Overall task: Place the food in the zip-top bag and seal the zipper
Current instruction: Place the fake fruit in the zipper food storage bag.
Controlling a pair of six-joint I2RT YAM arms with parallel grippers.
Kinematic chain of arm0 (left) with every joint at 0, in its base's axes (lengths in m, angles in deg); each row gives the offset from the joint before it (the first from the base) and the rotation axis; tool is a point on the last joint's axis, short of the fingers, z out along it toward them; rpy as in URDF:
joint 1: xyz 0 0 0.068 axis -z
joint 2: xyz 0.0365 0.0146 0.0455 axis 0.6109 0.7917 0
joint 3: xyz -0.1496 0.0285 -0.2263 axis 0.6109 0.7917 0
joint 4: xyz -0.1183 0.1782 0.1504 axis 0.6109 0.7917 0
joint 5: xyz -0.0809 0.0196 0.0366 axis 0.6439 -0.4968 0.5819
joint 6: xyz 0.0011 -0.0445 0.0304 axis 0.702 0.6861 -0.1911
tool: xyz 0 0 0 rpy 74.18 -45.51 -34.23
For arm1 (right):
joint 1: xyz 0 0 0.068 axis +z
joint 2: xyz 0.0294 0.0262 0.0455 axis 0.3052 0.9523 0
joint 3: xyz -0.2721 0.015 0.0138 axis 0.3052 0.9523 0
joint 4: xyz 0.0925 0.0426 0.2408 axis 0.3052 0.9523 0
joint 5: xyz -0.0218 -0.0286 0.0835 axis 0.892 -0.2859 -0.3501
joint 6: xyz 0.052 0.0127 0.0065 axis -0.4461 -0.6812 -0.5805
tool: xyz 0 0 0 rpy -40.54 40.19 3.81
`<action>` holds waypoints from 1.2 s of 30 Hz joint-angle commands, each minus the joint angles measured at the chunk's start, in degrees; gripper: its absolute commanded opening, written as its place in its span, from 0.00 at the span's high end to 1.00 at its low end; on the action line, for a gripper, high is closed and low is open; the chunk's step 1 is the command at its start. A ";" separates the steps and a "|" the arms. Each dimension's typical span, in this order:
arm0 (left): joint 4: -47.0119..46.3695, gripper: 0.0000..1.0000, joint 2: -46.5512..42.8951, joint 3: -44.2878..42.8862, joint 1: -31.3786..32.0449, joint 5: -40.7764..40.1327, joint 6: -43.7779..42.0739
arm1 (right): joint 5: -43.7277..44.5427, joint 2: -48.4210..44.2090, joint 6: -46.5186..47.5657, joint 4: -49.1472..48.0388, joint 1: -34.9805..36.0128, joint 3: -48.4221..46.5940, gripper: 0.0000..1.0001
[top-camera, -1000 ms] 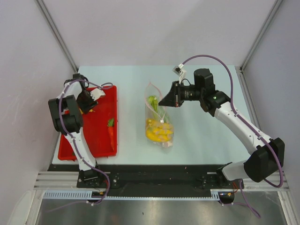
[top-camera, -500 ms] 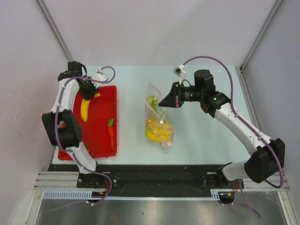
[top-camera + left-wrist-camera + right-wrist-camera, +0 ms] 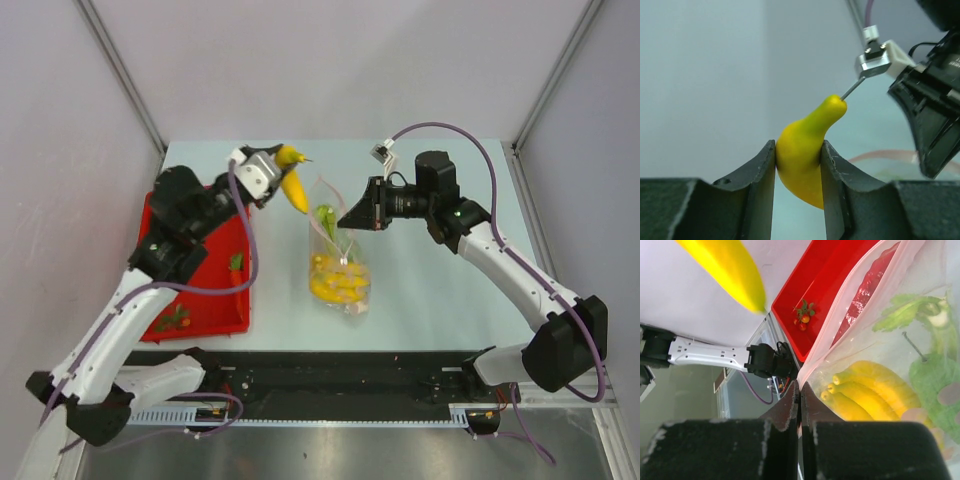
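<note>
- Jaws of the left gripper (image 3: 799, 150) are clamped round the fat middle of a yellow banana (image 3: 294, 187), narrow end poking out past the fingers.
- Big change: half a second ago that banana was over the red tray (image 3: 215, 300). Now the arm has swung across and it hangs near the mouth of the zip-top bag (image 3: 338, 255).
- Meanwhile the right gripper (image 3: 352, 213) hasn't budged. It's pinched shut on the bag's rim, keeping the mouth open.
- Bag lies mid-table with other bananas (image 3: 338, 282) and a green vegetable (image 3: 326, 215) inside, and the zipper (image 3: 840, 335) is unsealed.
- Looks like drop-in time to me. The carrot (image 3: 236, 285) and cherry tomatoes are in the tray, so sealing's a way off.
</note>
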 commanded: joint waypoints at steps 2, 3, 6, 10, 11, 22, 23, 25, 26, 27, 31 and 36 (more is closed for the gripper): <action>-15.82 1.00 3.82 7.87 11.52 -15.92 0.85 | -3.95 -2.28 -2.31 -4.98 -0.08 0.48 1.00; -16.61 1.00 4.26 8.83 13.71 -16.98 0.33 | -4.22 -2.45 -2.58 -5.51 -0.08 0.56 1.00; -18.90 1.00 5.58 11.90 16.70 -17.95 -0.99 | -5.45 -2.72 -3.63 -7.17 -0.17 0.83 1.00; -20.49 1.00 7.07 14.11 18.82 -21.38 3.98 | -7.03 -2.89 -4.86 -9.29 -0.43 1.44 1.00; -18.75 1.00 7.86 14.20 19.09 -22.17 6.36 | -7.12 -2.98 -5.04 -9.90 -0.52 1.70 1.00; -9.16 0.72 2.51 17.37 19.88 -18.58 37.14 | -8.35 -3.95 -6.10 -12.89 -1.93 3.29 1.00; -6.45 0.71 2.42 17.02 19.97 -18.57 37.58 | -8.44 -4.12 -6.01 -12.90 -2.02 3.37 1.00; -0.55 0.46 2.50 15.70 19.88 -16.39 37.77 | -9.14 -4.56 -5.31 -12.90 -2.37 3.55 1.00; 1.55 0.32 2.42 14.31 18.92 -15.50 37.50 | -9.32 -4.74 -5.04 -13.16 -2.45 3.64 1.00; 4.01 0.11 2.07 13.68 17.78 -14.10 37.85 | -9.84 -5.09 -4.61 -13.25 -2.54 3.64 1.00; 7.79 0.00 0.40 10.44 7.60 -2.25 39.87 | -11.34 -6.14 -2.68 -12.81 -2.72 3.99 1.00; 14.13 0.00 -2.85 9.45 -6.47 1.83 35.51 | -11.78 -7.20 -1.44 -12.55 -3.07 4.52 1.00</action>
